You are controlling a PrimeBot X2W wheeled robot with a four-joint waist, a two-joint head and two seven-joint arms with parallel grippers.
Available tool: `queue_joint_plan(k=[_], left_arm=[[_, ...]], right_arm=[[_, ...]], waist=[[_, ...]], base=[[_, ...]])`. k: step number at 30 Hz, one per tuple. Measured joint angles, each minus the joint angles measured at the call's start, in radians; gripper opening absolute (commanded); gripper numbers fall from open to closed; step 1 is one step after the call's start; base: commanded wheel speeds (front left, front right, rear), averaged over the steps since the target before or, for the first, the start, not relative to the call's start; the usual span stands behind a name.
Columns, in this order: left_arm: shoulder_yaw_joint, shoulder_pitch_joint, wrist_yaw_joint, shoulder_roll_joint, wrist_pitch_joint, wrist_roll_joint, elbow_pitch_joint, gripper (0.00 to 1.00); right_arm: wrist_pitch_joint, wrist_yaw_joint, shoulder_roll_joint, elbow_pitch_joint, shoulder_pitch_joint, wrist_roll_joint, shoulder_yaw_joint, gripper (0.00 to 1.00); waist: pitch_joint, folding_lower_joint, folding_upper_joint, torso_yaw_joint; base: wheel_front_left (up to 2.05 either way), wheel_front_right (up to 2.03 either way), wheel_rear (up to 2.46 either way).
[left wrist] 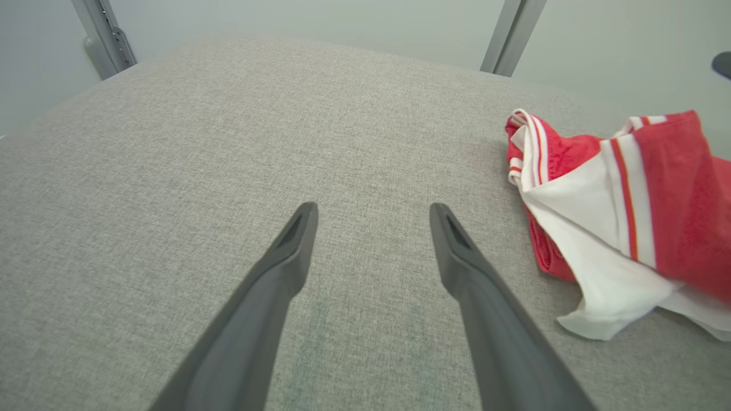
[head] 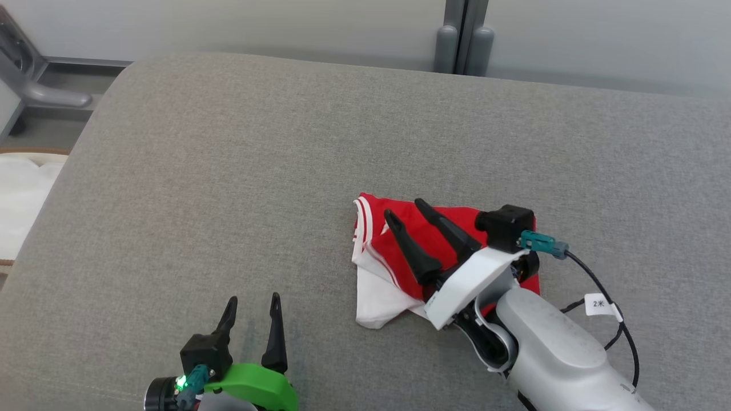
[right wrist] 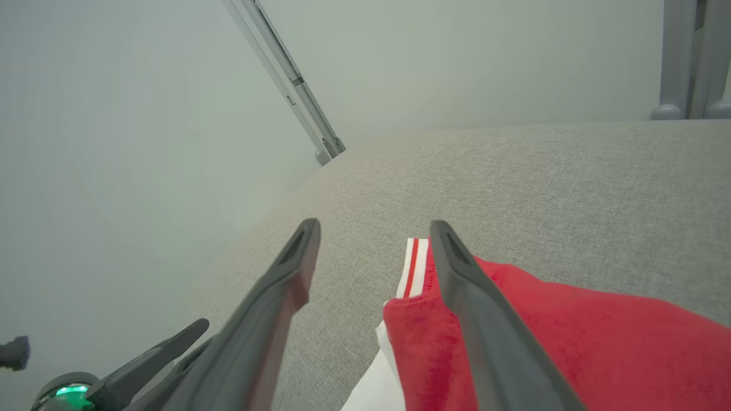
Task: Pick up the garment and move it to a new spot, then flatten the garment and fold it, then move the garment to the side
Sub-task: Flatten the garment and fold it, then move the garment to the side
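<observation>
Garment [head: 377, 285], red with white stripes: lies bunched and folded on the grey cushion [head: 228, 171], right of its middle, toward the near edge. Right tool [head: 408, 212]: hangs just over the red cloth, fingers spread, pinching nothing. Left tool [head: 253, 299]: sits by the near edge, left of the garment and apart from it, fingers spread wide, empty.

Left end effector [head: 254, 297] splayed, right end effector [head: 405, 206] — splayed
</observation>
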Motion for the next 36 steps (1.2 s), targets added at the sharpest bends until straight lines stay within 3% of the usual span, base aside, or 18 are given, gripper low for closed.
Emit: queue_joint_plan(k=[14,18,24,36], left_arm=[[0.071,-0.001,-0.013,0.0,0.0,0.057,-0.005,1.0],[0.088,0.0,-0.02,-0.001,0.0,0.096,-0.015,1.0],[0.109,0.029,-0.024,-0.001,0.0,0.124,-0.033,1.0],[0.116,0.096,-0.014,-0.001,0.0,0.148,-0.086,1.0]], right_arm=[[0.0,0.0,-0.002,-0.021,0.156,-0.416,-0.474,1.0],[0.0,0.0,-0.002,-0.026,0.239,-0.48,-0.586,1.0],[0.0,0.0,-0.002,-0.026,0.318,-0.531,-0.648,1.0],[0.0,0.0,-0.002,-0.021,0.397,-0.559,-0.636,1.0]], waist=[[-0.019,0.0,0.0,-0.142],[-0.03,0.0,0.0,-0.198],[-0.048,0.0,0.0,-0.252],[-0.089,0.0,0.0,-0.308]], base=[[0.0,0.0,0.0],[0.0,0.0,0.0],[0.0,0.0,0.0],[0.0,0.0,0.0]])
